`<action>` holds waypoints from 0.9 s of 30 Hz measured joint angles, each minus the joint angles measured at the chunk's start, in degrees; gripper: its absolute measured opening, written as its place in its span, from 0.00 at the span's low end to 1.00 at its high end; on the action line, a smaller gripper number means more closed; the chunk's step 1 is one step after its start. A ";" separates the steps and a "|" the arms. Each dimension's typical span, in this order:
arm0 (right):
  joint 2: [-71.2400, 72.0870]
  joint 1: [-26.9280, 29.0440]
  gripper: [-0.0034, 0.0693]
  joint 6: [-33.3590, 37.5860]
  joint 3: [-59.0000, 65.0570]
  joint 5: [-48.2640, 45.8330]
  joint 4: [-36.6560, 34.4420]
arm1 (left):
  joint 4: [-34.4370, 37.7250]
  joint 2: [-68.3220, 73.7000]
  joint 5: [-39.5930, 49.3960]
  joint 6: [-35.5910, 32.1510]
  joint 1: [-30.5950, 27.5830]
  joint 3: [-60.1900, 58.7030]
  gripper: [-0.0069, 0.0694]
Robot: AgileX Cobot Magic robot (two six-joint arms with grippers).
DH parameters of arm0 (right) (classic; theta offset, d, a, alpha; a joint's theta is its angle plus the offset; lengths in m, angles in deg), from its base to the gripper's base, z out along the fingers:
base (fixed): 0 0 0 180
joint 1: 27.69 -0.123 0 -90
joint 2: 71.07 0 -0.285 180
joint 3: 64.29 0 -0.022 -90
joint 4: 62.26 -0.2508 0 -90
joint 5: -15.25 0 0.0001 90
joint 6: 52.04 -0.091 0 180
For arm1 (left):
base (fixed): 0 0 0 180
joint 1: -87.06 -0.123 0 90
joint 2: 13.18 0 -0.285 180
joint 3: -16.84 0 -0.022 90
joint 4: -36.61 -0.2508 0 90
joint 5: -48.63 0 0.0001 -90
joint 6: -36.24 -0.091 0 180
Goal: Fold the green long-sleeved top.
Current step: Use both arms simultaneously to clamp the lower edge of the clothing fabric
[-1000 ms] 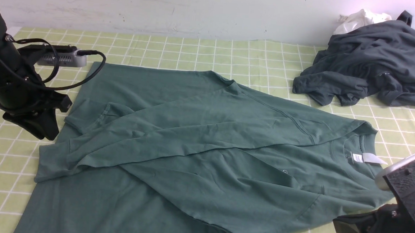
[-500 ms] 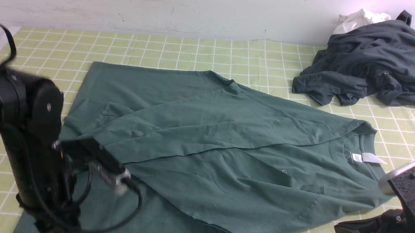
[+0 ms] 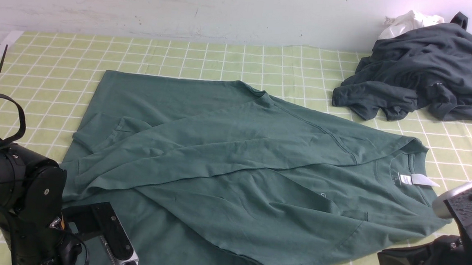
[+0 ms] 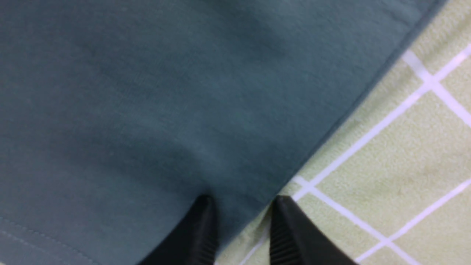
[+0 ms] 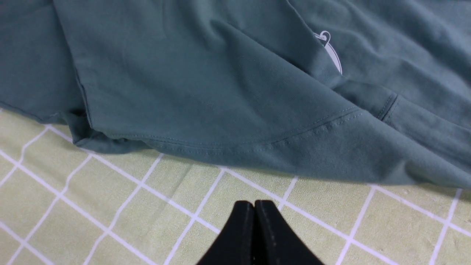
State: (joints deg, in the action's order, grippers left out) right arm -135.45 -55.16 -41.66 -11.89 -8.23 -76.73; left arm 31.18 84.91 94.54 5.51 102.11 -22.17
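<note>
Left gripper (image 4: 243,201), newly swung to the near left corner, is straddling the edge of the green long-sleeved top (image 3: 233,169) spread on the checked mat (image 3: 265,60), jaws narrowly apart, probably beginning the next fold. Right gripper (image 5: 254,204), jaws together, is hovering empty just beside the top's near edge.

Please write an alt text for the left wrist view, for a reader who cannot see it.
The left gripper stands open at the edge of the green long-sleeved top, one black fingertip over the fabric, the other over the yellow-green checked tablecloth. The top fills most of the picture.
</note>
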 joint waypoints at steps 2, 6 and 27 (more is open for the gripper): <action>0.00 0.00 0.03 0.00 0.00 -0.01 -0.06 | -0.07 0.00 0.17 2.09 0.00 0.44 0.24; 0.00 0.00 0.03 0.06 0.00 -0.01 -0.06 | -0.40 -0.52 -0.14 5.03 0.00 0.76 0.15; 0.00 0.00 0.03 1.46 0.00 -2.28 -0.28 | 0.71 -5.12 0.38 9.48 0.00 0.76 0.49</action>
State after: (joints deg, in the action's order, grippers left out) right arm -135.45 -55.16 -40.20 -11.89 -10.50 -77.01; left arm 31.89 79.78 94.92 14.99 102.11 -21.41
